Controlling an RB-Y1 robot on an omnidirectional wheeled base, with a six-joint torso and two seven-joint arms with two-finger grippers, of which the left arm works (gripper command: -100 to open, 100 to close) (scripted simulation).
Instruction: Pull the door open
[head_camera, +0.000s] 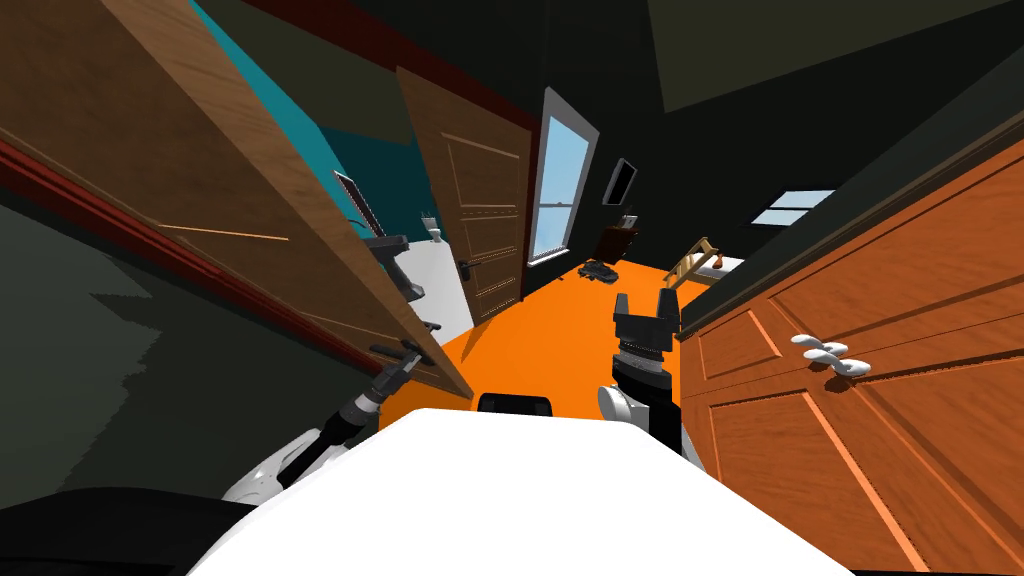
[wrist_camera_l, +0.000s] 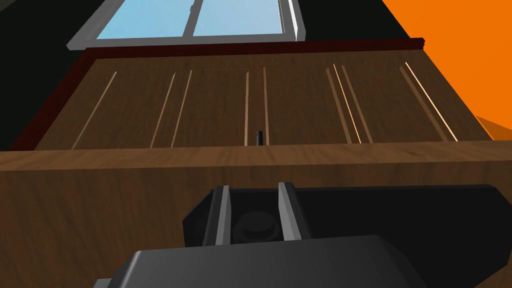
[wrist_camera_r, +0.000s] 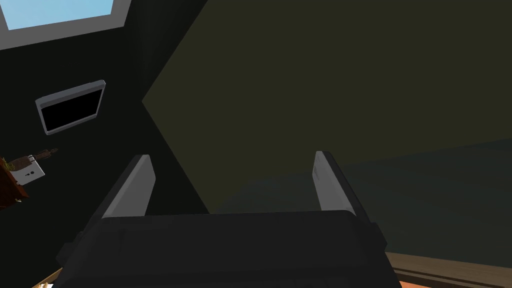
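**Left gripper** (wrist_camera_l: 255, 186): closed on the dark door handle (wrist_camera_l: 350, 210). The two fingers (wrist_camera_l: 222, 215) stand narrowly apart and press either side of the handle's round hub. The lever part of the handle runs off to one side of the fingers.

**Door** (head_camera: 250, 180): brown, wood-grained. In the head view the left gripper (head_camera: 405, 360) sits at the door's lower free edge, at the handle (head_camera: 392, 349). In the left wrist view the door face lies directly behind the fingers. Its narrow edge (wrist_camera_l: 250, 157) runs just beyond the fingertips.

**Beyond the door edge:** a second brown panelled door (wrist_camera_l: 215, 105), with a window (wrist_camera_l: 200, 17) past it and an orange floor (head_camera: 560, 320).

**Right gripper** (head_camera: 645, 298): raised in front of the torso, well apart from the door, holding nothing. Its fingers (wrist_camera_r: 135, 185) are spread wide.
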